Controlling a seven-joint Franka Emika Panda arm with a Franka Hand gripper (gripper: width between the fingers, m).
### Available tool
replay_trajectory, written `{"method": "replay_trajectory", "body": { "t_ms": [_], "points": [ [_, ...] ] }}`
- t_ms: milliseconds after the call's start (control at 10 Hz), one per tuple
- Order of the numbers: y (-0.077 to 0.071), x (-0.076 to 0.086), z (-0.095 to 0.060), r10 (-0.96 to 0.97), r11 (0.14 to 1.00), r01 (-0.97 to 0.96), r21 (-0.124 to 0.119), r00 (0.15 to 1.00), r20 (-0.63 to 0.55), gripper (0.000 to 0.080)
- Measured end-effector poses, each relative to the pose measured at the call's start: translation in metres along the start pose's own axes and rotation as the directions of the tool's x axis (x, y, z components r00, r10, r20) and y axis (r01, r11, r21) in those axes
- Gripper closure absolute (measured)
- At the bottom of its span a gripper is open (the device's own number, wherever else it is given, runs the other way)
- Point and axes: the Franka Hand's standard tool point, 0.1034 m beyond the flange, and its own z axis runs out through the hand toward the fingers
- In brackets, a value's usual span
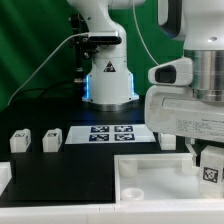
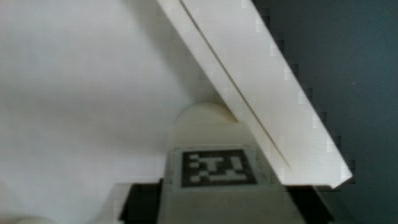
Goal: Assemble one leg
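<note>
Starting at the left of the exterior view, we see two small white tagged blocks [image 1: 19,141] and [image 1: 52,139] standing side by side on the dark desk [image 1: 40,170], slightly apart from each other. Just to their right, in the middle of the frame, lies the marker board [image 1: 105,133], flat on the desk in front of the arm's white base [image 1: 108,75] with its blue glow. Below the board, along the lower edge of the frame, sits the large white tabletop [image 1: 150,185], with a hole near its left corner. At the far right, the arm's wrist housing fills the frame from the top edge downward, reaching down over the tabletop's right side; below it, at the lower right, we make out the end effector [image 1: 209,166] with the leg [image 1: 210,172], tag facing us, between its fingers. In the wrist view the leg [image 2: 215,160] appears at the lower centre, its tag facing the camera and its rounded far end touching the tabletop's white surface [image 2: 89,110], right beside the raised rim [image 2: 258,90] that runs diagonally across the frame. Dark finger pads [image 2: 144,203] flank the leg on either side, so we read the end effector as pinching the leg.
</note>
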Motion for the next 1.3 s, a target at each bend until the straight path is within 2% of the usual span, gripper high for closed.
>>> {"method": "replay_trajectory", "body": {
  "t_ms": [100, 200, 300, 400, 500, 700, 800, 900, 1000, 1200, 1300],
  "points": [
    [0.0003, 0.0018, 0.0, 0.101, 0.995, -0.101, 0.004, 0.995, 0.002, 0.0508],
    [0.0007, 0.003, -0.0002, 0.224, 0.974, -0.224, 0.014, 0.974, 0.022, 0.0508],
    [0.0008, 0.0038, -0.0004, 0.379, 0.925, -0.38, 0.02, 0.925, 0.04, 0.0508],
    [-0.0004, 0.0027, -0.0001, 0.51, 0.859, -0.511, 0.015, 0.859, 0.042, 0.0508],
    [-0.0014, 0.0021, 0.0004, 0.622, 0.782, -0.623, 0.014, 0.782, 0.048, 0.0508],
    [-0.0031, 0.0015, 0.0008, 0.822, 0.566, -0.824, 0.02, 0.566, 0.067, 0.0507],
    [-0.0025, 0.0018, 0.0011, 0.875, 0.474, -0.88, 0.038, 0.476, 0.086, 0.0507],
    [-0.002, 0.0023, 0.0014, 0.93, 0.342, -0.938, 0.062, 0.347, 0.118, 0.0506],
    [-0.0007, 0.0029, 0.001, 0.951, 0.278, -0.958, 0.062, 0.284, 0.121, 0.0506],
    [0.0014, 0.0035, 0.001, 0.948, 0.293, -0.954, 0.065, 0.299, 0.111, 0.0505],
    [0.0015, 0.003, 0.0018, 0.947, 0.295, -0.953, 0.064, 0.301, 0.111, 0.045]
  ]
}}
